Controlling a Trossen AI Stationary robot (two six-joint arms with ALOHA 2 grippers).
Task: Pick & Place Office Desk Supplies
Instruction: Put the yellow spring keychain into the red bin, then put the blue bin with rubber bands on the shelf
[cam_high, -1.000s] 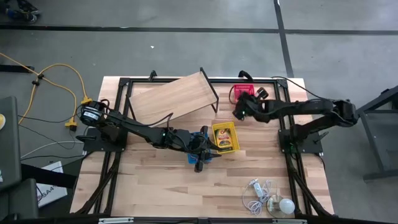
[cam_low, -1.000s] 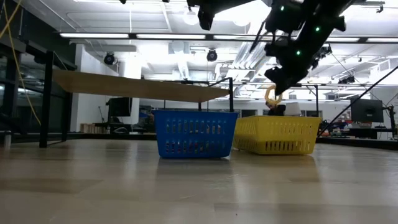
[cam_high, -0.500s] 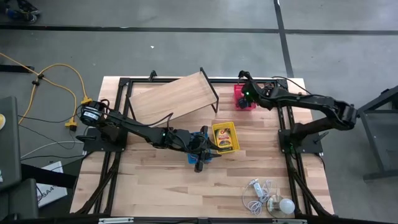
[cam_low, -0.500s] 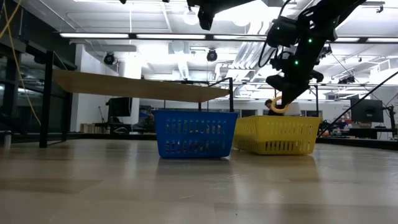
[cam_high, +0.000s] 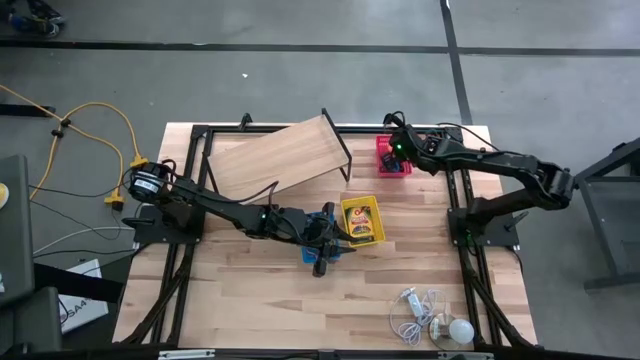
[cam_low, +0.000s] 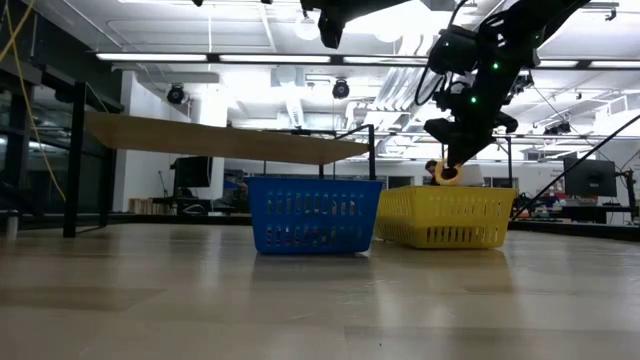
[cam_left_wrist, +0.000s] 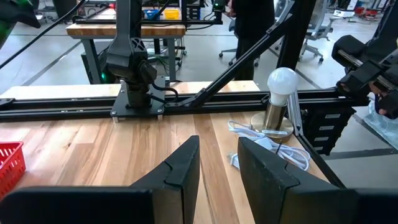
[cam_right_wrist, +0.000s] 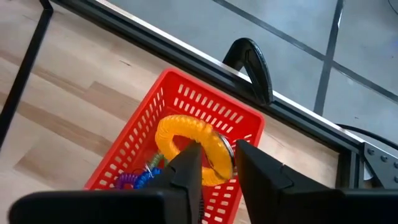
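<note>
Here, the right gripper (cam_right_wrist: 211, 163) hovers over the red basket (cam_right_wrist: 149, 134) at the table's far edge — fingers slightly parted around a yellow ring (cam_right_wrist: 186, 140). The left gripper (cam_left_wrist: 217, 163), fingers apart, waits above the blue basket (cam_low: 312, 214).

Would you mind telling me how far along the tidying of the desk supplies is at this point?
Done: coiled loops already lie in the red basket, and the crayon box sits in the yellow basket. In hand: the right hand hovers over the red basket with a yellow ring at its fingertips, about to drop. The left hand waits at the blue basket. Nothing else looks left loose but the small lamp and its white cord.
</note>
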